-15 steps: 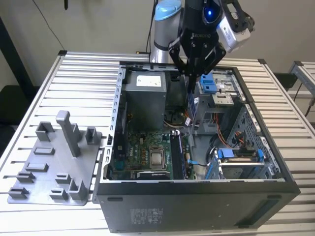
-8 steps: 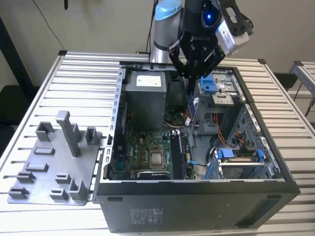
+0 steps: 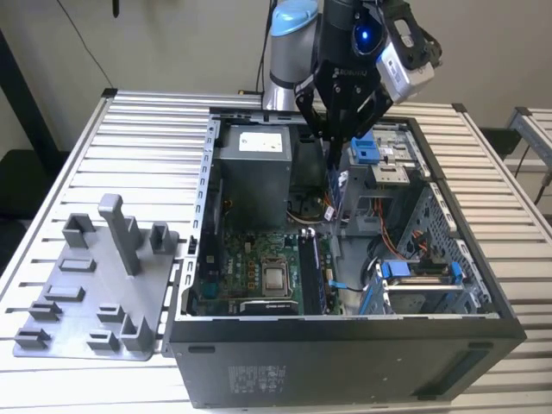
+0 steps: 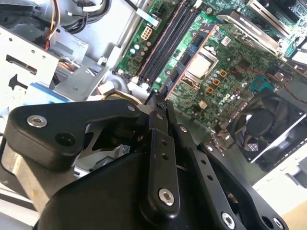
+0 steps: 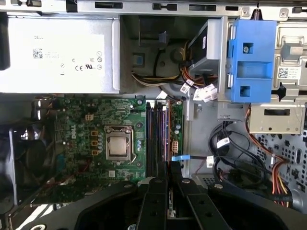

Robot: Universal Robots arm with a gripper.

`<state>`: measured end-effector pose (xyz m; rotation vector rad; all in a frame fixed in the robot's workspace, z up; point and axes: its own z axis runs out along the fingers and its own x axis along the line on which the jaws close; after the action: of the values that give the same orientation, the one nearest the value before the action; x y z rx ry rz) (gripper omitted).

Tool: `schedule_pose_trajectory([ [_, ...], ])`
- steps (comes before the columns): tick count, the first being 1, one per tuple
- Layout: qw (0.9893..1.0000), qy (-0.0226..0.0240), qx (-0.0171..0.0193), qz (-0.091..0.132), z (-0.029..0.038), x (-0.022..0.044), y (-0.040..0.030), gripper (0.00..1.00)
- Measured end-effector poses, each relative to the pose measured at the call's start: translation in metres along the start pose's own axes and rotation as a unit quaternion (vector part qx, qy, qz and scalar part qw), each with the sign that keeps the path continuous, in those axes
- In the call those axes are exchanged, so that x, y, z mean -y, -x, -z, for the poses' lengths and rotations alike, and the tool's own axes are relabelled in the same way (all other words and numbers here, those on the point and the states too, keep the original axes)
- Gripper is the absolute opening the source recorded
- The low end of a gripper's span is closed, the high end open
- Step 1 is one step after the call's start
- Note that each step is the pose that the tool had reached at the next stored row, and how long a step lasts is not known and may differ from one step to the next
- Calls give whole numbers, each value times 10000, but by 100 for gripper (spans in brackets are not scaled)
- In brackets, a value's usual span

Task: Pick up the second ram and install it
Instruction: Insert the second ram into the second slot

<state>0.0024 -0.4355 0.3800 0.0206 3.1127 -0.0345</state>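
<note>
My gripper (image 3: 331, 145) hangs over the open computer case, above the gap between the power supply and the drive cage. It is shut on the second ram (image 3: 335, 188), a thin dark stick that points down from the fingers. In the second wrist view the ram (image 4: 187, 56) runs away from the closed fingertips (image 4: 160, 101) toward the motherboard. The long black memory slots (image 3: 310, 269) (image 5: 154, 134) lie below, beside the processor socket (image 5: 118, 146). The stick is well above the slots.
A grey plastic tray with upright posts (image 3: 95, 285) sits on the slatted table at the exterior view's left. Inside the case are the grey power supply (image 3: 254, 172), a blue drive bracket (image 5: 250, 60), cable bundles (image 5: 240, 158) and a black fan (image 4: 268, 120).
</note>
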Motion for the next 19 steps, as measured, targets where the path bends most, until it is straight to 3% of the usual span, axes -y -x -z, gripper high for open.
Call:
schedule_pose_trajectory([
  [19,10000,0,0,0,-94,-2,-3,14],
])
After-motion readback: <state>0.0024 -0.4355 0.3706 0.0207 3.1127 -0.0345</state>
